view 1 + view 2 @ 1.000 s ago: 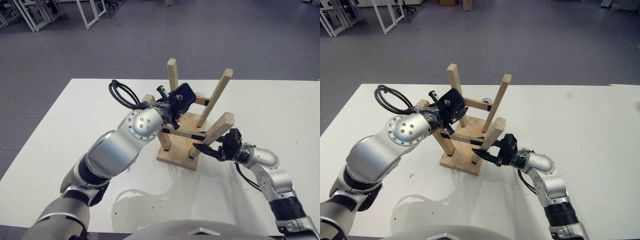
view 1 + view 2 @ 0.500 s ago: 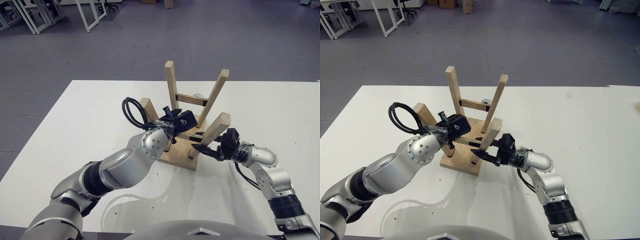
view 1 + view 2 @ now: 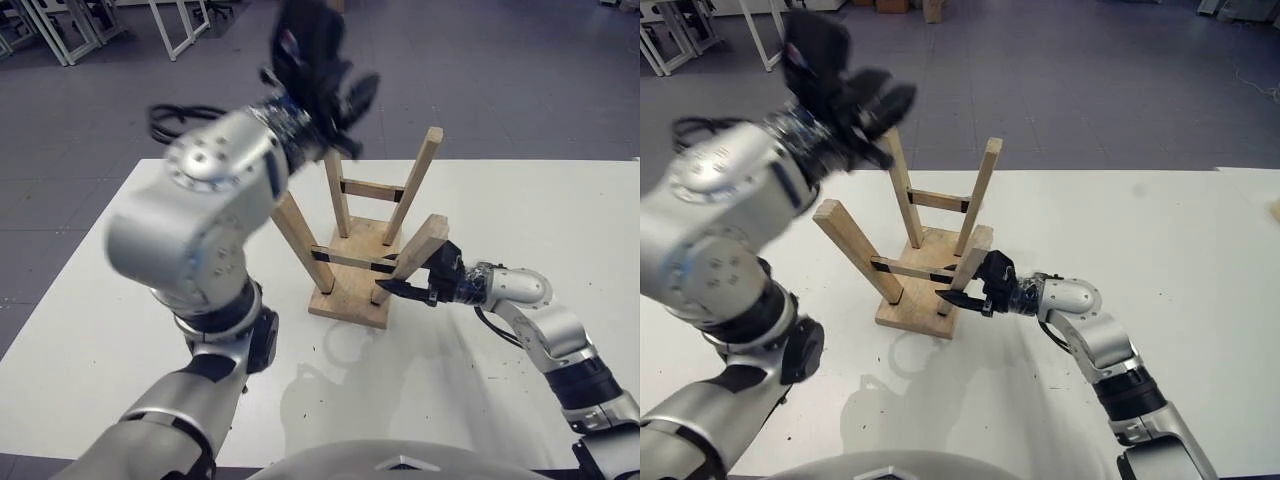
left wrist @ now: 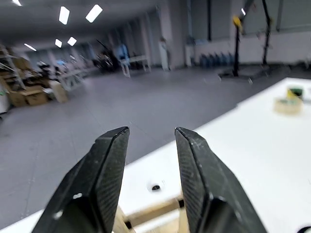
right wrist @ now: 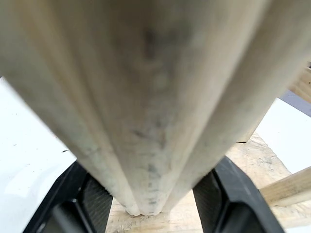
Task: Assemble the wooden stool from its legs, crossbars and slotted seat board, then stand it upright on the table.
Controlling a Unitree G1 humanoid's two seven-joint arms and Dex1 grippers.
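The right gripper (image 3: 392, 289), clamped on a leg (image 3: 420, 245), should press it straight down while the left gripper (image 4: 151, 133) gapes empty.

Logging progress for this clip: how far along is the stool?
Done: four legs and the crossbars sit in the seat board. In hand: the right gripper clamps one leg; the left gripper is raised, open, empty. Left: the stool is upside down on the table; it needs flipping upright.
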